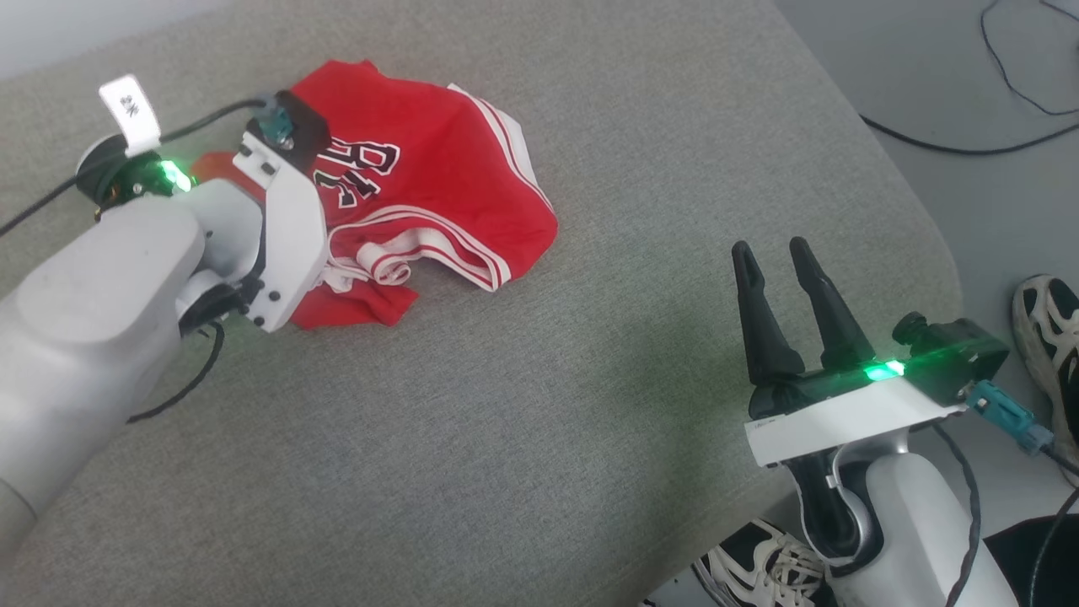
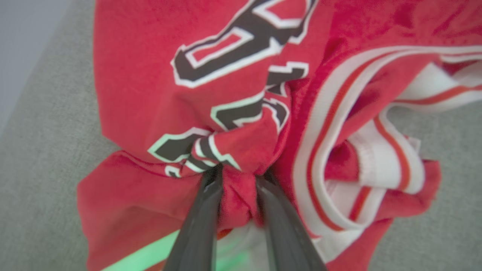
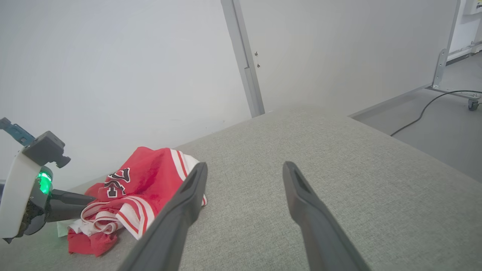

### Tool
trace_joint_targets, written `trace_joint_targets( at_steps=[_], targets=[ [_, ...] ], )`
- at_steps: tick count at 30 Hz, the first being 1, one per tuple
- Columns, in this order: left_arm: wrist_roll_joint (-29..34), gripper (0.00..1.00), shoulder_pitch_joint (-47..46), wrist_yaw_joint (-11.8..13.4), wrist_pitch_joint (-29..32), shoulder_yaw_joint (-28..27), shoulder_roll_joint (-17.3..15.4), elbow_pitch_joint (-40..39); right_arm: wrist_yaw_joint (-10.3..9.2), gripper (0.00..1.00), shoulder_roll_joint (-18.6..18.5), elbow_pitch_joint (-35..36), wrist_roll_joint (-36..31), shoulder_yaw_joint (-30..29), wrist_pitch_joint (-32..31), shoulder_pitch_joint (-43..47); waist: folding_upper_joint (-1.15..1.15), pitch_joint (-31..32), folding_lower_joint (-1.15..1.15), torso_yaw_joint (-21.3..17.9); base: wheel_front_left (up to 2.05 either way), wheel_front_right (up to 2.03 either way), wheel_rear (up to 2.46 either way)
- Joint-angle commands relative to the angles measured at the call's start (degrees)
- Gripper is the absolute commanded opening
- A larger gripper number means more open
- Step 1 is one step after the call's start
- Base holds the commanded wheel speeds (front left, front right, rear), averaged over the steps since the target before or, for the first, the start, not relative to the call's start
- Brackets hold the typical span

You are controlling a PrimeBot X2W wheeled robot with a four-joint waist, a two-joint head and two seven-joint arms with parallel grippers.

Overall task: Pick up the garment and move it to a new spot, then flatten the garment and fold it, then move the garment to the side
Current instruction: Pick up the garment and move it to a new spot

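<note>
The left gripper [image 2: 239, 177] pinched the crumpled red basketball jersey [image 1: 438, 169] near the grey fabric tabletop [image 1: 506, 421]'s far edge, while the right gripper [image 1: 771, 249] gaped wide, well apart.

L forearm [image 1: 93, 287]: pale grey rounded shell; white wrist bracket [image 1: 291, 228] w/ black screws [image 1: 259, 321], green LED [image 1: 174, 175], black cable [image 1: 181, 389], white tag [image 1: 129, 110] at LED's 11 o'clock. R gripper [image 1: 769, 247]: two long black tapered fingers [image 1: 830, 312], white plate [image 1: 843, 426], black cam [image 1: 961, 346], teal plug [image 1: 1007, 420] at cam's 5 o'clock.

A lab is indicated: wheeled partitions [image 3: 339, 56] are set behind the table [image 1: 590, 379], and cables [image 1: 969, 152] are strewn on the floor [image 1: 969, 211] beside it.
</note>
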State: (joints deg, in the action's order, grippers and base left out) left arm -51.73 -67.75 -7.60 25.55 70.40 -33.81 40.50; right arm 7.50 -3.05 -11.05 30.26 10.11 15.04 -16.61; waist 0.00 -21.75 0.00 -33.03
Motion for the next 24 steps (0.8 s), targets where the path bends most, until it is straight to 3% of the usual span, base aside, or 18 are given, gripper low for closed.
trace_joint_targets(
  at_steps=[1,11,15,17,18,19,20,24],
  targets=[
    [0.54,0.0,2.71,0.23,3.24,2.45,-1.92,2.63,-0.02,1.0,0.2,0.53,0.62,0.0,0.19,-0.44,0.0,-0.82,0.0,-0.08,0.0,0.0,0.0],
    [6.25,0.0,6.7,0.42,11.62,4.97,-2.1,4.47,-0.02,1.0,0.19,0.88,2.17,-1.21,0.19,-0.45,0.0,-4.04,0.0,-0.42,0.0,0.0,0.0],
    [5.7,0.0,7.49,0.42,11.46,5.1,-2.57,4.61,-0.02,1.0,0.2,0.78,2.49,-1.2,0.19,-0.33,0.0,-4.1,0.0,-0.41,0.0,0.0,0.0],
    [4.11,0.22,6.9,0.42,9.36,5.07,-2.55,4.93,-0.02,1.0,0.19,0.58,2.39,-0.89,0.19,-0.7,0.0,-3.76,0.0,-0.36,0.0,0.0,0.0],
    [3.69,0.45,6.42,0.42,8.13,4.99,-2.39,5.0,-0.02,1.0,0.19,0.48,2.24,-0.58,0.19,-0.99,0.0,-3.46,0.0,-0.33,0.0,0.0,0.0],
    [3.18,0.6,6.21,0.42,6.99,4.83,-2.3,4.97,-0.02,1.0,0.2,0.37,1.88,-0.2,0.19,-1.23,0.0,-3.04,0.0,-0.3,0.0,0.0,0.0],
    [2.67,1.0,5.86,0.42,5.61,4.73,-2.25,4.68,-0.02,1.0,0.2,0.21,1.6,0.24,0.19,-1.39,0.0,-2.53,0.0,-0.25,0.0,0.0,0.0],
    [0.61,1.0,3.38,0.17,-1.65,3.91,0.6,2.52,-0.02,1.0,0.16,-0.71,-0.6,0.39,0.19,-1.5,0.0,0.01,0.0,2.12,0.0,0.0,0.0]
  ],
)
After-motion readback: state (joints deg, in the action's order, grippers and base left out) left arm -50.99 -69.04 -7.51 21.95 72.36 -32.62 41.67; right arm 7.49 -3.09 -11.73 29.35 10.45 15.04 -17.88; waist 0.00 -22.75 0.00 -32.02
